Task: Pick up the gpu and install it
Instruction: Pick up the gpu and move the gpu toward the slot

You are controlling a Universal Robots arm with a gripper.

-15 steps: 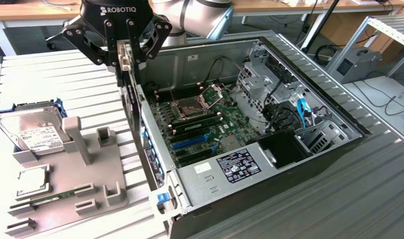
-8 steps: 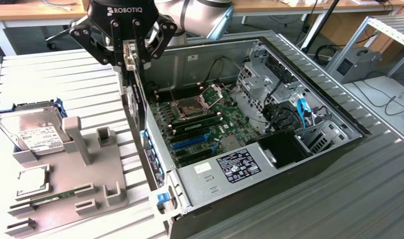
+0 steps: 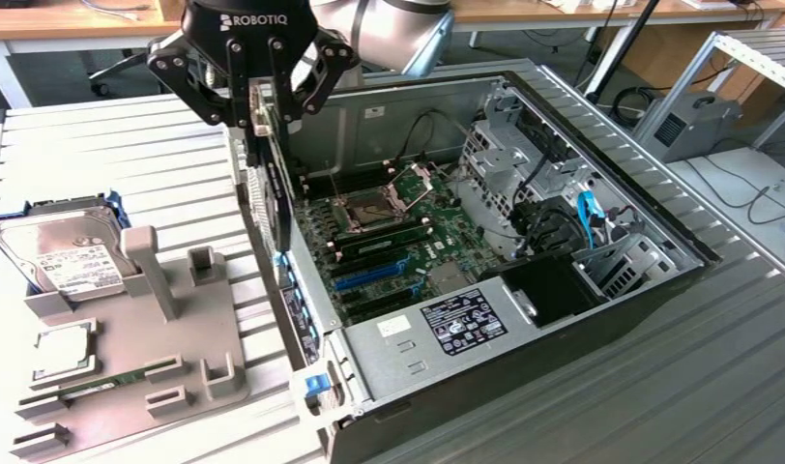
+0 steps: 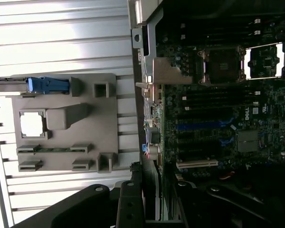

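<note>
A Robotiq gripper (image 3: 257, 111), at eleven o'clock in the exterior view, has its fingers clamped on the top edge of the gpu (image 3: 274, 193). The card hangs upright and edge-on just above the left wall of the open computer case (image 3: 625, 290). At the case's centre the motherboard (image 3: 419, 232) lies exposed, its processor socket (image 3: 364, 215) unlatched. Out at eight o'clock a grey fixture tray (image 3: 173, 367) carries a silver hard drive (image 3: 64, 256), a processor chip (image 3: 64, 348) and a narrow memory stick (image 3: 102, 384), well apart from the card.
</note>
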